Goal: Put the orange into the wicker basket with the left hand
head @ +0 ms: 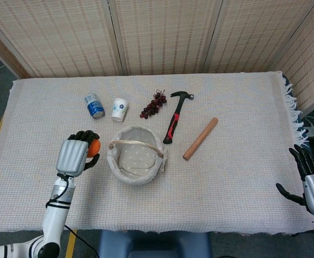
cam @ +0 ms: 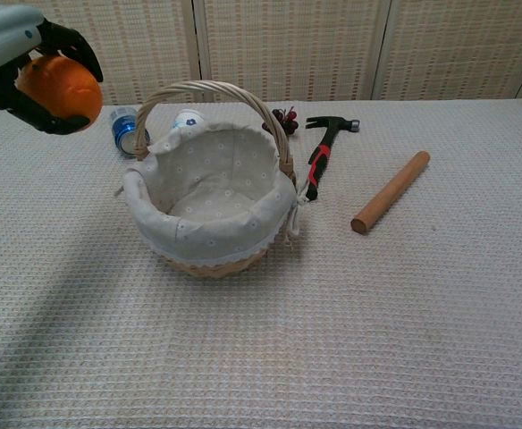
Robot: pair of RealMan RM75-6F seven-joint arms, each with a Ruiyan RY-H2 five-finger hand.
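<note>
My left hand (head: 75, 156) grips the orange (head: 94, 147), raised above the cloth just left of the wicker basket (head: 136, 162). In the chest view the left hand (cam: 15, 49) holds the orange (cam: 62, 89) high at the upper left, to the left of the basket's handle. The basket (cam: 209, 214) has a pale dotted lining and nothing visible inside. My right hand (head: 312, 183) hangs past the table's front right corner with its fingers spread and nothing in it.
Behind the basket lie a blue can (head: 94, 105), a paper cup (head: 119, 109), a bunch of dark grapes (head: 153, 104) and a red-handled hammer (head: 175, 122). A wooden rolling pin (head: 200, 138) lies to the basket's right. Woven screens stand behind the table.
</note>
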